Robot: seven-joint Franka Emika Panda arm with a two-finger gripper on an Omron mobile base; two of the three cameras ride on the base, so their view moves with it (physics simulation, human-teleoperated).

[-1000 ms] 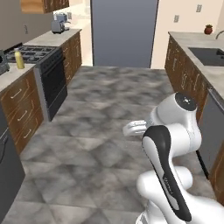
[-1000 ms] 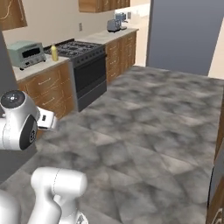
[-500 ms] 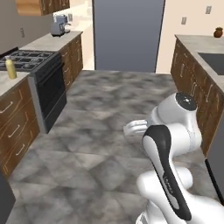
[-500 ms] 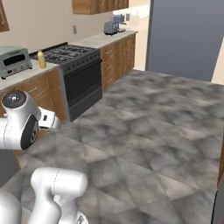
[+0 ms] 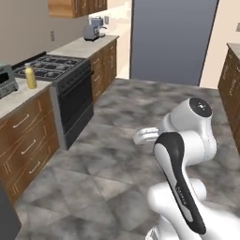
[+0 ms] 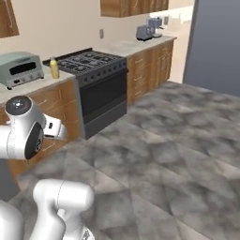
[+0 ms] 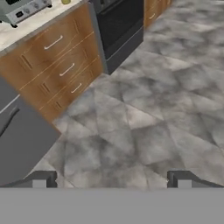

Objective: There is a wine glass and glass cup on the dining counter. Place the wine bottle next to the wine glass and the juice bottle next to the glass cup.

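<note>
The juice bottle (image 5: 30, 76) (image 6: 54, 68) is small and yellow with a pale cap. It stands upright on the worktop between the toaster oven and the stove. In the hand view a sliver of the juice bottle's yellow base (image 7: 65, 1) shows at the top edge. My gripper (image 7: 112, 180) hangs over the stone floor, well away from the bottle. It is open, its two dark fingertips (image 7: 43, 179) set wide apart with nothing between them. The wine bottle, wine glass, glass cup and dining counter are out of view.
A pale green toaster oven (image 6: 21, 69) (image 7: 22, 8) sits on the worktop above wooden drawers (image 7: 57, 65). The black stove (image 5: 54, 68) (image 6: 91, 63) follows, then a coffee machine (image 5: 93, 29). A tall grey door panel stands ahead. A dark appliance front (image 7: 17, 135) is at the left.
The whole picture has shifted because the base has moved, bringing the stove, worktop and juice bottle closer and larger. The arm holds the same pose.
</note>
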